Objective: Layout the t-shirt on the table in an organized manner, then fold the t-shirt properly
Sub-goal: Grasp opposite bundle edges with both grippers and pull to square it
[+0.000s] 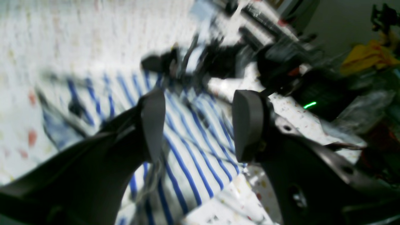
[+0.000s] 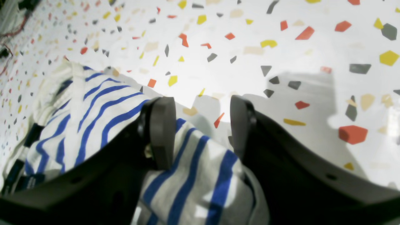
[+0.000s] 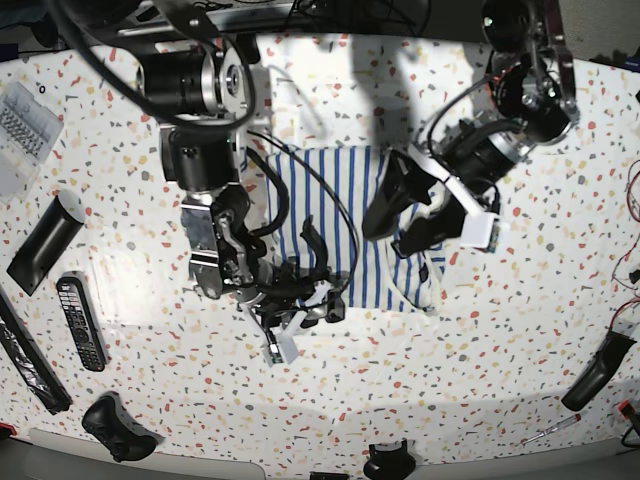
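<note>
The t-shirt (image 3: 340,205), white with thin blue stripes, lies bunched in the middle of the table (image 3: 520,320). My left gripper (image 3: 392,238) hangs over its right part, open; in the blurred left wrist view its fingers (image 1: 153,125) straddle striped cloth (image 1: 193,150) with a wide gap. My right gripper (image 3: 322,270) is at the shirt's lower left edge. In the right wrist view the right gripper (image 2: 200,128) is open, and a fold of the t-shirt (image 2: 187,181) bulges up between the fingers near their base. The table (image 2: 237,62) shows beyond the tips.
A remote control (image 3: 80,320), a black bar (image 3: 45,240) and a game controller (image 3: 120,430) lie at the left. A clear plastic box (image 3: 20,120) sits far left. A screwdriver (image 3: 550,430) and a black handle (image 3: 590,370) lie at the lower right.
</note>
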{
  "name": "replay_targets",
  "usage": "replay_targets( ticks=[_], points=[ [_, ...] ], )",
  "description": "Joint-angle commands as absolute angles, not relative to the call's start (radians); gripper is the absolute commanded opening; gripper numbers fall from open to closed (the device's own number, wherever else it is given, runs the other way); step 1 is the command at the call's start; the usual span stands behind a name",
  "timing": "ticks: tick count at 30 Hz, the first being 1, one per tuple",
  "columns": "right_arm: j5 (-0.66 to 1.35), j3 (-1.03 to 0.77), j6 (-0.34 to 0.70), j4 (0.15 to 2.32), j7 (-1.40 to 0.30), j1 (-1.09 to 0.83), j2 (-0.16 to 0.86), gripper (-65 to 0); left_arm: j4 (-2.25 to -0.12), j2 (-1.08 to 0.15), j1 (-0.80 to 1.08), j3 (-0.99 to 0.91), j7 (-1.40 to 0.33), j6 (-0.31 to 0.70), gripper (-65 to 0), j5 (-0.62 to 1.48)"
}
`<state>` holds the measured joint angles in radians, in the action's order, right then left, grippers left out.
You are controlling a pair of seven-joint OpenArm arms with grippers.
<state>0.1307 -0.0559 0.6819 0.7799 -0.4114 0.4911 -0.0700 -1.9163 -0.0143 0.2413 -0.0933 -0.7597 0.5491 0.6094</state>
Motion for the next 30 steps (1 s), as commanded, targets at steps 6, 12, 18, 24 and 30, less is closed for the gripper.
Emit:
replay_targets(
  ticks=[6,12,18,24,30],
  points=[
    [0.181,-0.057,0.698,0.796,-0.431,0.526,-0.046,-37.4,-1.700,-0.012,0.231,-0.038,-0.738,0.554,-33.6,0.583],
    [0.244,-0.057,0.698,0.802,-0.484,0.511,-0.004,-37.4,-1.686,-0.018,0.221,-0.096,-0.731,0.532,-33.6,0.516],
    [0.370,-0.057,0.698,0.883,-0.587,0.410,0.046,-37.4,-1.685,-0.020,0.181,-0.210,-0.731,0.532,-33.6,0.422],
    [0.521,-0.057,0.698,1.111,-0.722,0.209,0.050,-37.4,-1.666,-0.020,0.180,-0.228,-0.648,0.532,-33.6,0.276],
    [0.561,-0.057,0.698,1.376,-0.770,-0.012,0.050,-37.4,-1.623,-0.048,0.147,-0.228,-0.609,0.531,-33.6,0.223]
  ],
)
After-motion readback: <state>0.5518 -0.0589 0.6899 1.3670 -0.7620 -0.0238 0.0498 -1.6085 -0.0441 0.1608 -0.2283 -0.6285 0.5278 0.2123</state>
